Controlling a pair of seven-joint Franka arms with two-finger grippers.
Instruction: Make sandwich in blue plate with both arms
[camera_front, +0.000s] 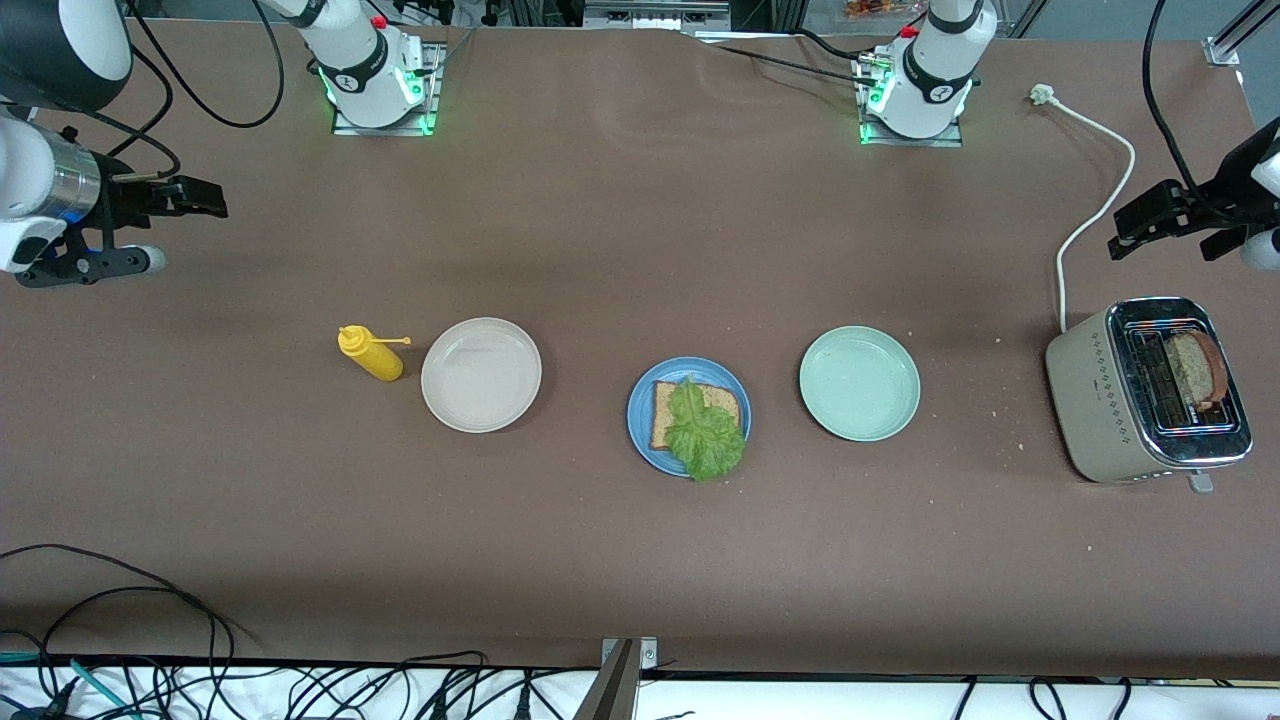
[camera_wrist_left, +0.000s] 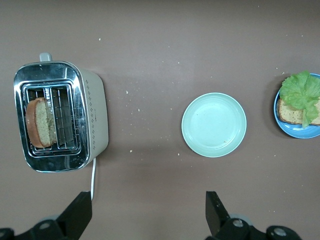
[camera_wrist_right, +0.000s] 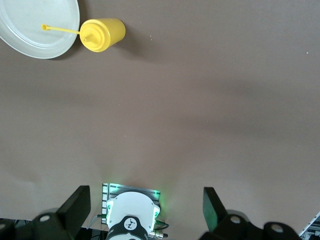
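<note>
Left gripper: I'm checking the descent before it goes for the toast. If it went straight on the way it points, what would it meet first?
Probably bare table: the left gripper, open, looks down between the toaster and the mint-green plate. Depth is unclear.

This is a robotics lab, not a real kitchen. The brown tabletop (camera_front: 620, 560) carries two white arm bases, the right arm's base (camera_front: 375, 75) and the left arm's base (camera_front: 915, 90), both bolted on metal plates with green lights. Many black cables (camera_front: 120, 650) lie loose along the edge nearest the front camera. The kitchen things look like props set in a row: a toaster (camera_front: 1150, 390), a yellow squeeze bottle (camera_front: 372, 354), a cream-white plate (camera_front: 481, 374), a blue plate (camera_front: 640, 410) and a mint-green plate (camera_front: 859, 383).
</note>
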